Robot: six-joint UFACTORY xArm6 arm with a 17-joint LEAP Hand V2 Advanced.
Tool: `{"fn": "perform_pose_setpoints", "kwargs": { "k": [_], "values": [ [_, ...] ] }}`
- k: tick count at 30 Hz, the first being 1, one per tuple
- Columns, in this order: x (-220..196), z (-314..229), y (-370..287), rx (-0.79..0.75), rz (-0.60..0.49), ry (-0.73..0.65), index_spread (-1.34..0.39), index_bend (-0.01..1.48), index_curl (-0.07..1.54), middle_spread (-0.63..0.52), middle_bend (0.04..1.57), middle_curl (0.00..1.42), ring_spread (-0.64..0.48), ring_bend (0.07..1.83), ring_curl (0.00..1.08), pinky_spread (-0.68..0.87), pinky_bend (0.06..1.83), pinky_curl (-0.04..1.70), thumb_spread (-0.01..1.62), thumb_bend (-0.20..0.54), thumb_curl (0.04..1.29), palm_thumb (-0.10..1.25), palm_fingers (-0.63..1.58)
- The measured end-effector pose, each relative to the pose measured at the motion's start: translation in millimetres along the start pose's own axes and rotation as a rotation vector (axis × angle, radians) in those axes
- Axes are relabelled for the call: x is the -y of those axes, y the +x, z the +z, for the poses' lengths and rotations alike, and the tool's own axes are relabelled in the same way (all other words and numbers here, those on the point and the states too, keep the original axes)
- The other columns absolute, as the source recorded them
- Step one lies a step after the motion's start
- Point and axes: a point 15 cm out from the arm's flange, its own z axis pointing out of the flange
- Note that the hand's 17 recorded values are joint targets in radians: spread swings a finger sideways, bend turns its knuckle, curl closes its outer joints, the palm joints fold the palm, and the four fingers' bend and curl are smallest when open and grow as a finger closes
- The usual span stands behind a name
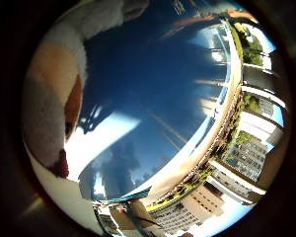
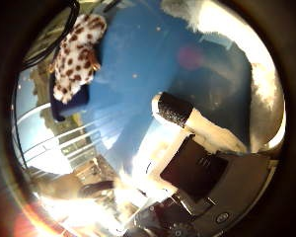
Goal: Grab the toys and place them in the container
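Thumb-side palm view: hand [image 2: 197, 148] hovers over the blue surface [image 2: 138, 54], one finger straight, the rest unseen; spotted plush toy [image 2: 76, 54] lies well off at the far edge.

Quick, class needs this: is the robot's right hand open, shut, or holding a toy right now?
Right hand: cannot be told. One of its fingers sticks out over the blue surface, gripping nothing visible; a plush toy sits close to the palm.

Both palm-mounted, looking out close over blue table [image 1: 153, 89]. Little-finger view faces table edge, buildings [image 1: 246, 153] beyond. Thumb view faces across hand [image 2: 187, 148] toward spotted plush [image 2: 76, 54]. Shared: blue surface.
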Motion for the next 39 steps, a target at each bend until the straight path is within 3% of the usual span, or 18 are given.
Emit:
{"fn": "perform_pose_setpoints", "kwargs": {
  "k": [5, 9, 17, 22, 31, 39],
  "values": [
    [6, -10, 1, 0.056, 0.044, 0.060, -0.59, 0.44, -0.02, -0.24, 1.05, 0.84, -0.05, 1.27, 0.75, 0.25, 1.44, 0.63, 1.01, 0.008, 0.58, 1.01, 1.07],
    [-2, -27, -13, 0.104, 0.040, 0.057, -0.69, 0.56, -0.02, -0.26, 1.10, 0.91, -0.08, 1.30, 0.79, 0.22, 1.47, 0.67, 1.04, 0.004, 0.62, 1.03, 1.03],
    [-32, -94, -66, 0.206, -0.040, 0.024, -0.85, 0.76, -0.02, -0.27, 1.14, 1.02, -0.12, 1.35, 0.83, 0.18, 1.51, 0.72, 1.07, -0.008, 0.71, 1.05, 0.98],
    [-42, -165, -108, 0.236, -0.134, 0.076, -0.92, 0.84, -0.02, -0.27, 1.15, 1.07, -0.13, 1.37, 0.86, 0.17, 1.54, 0.74, 1.09, -0.011, 0.74, 1.04, 0.94],
    [-58, -281, -234, 0.311, -0.328, 0.196, -0.99, 0.95, -0.02, -0.26, 1.17, 1.13, -0.13, 1.41, 0.88, 0.16, 1.56, 0.76, 1.10, -0.012, 0.79, 1.03, 0.90],
    [-63, -309, -374, 0.330, -0.475, 0.205, -1.03, 1.02, -0.02, -0.26, 1.18, 1.16, -0.14, 1.43, 0.88, 0.15, 1.58, 0.78, 1.11, -0.012, 0.83, 1.02, 0.87]
  ]
}}
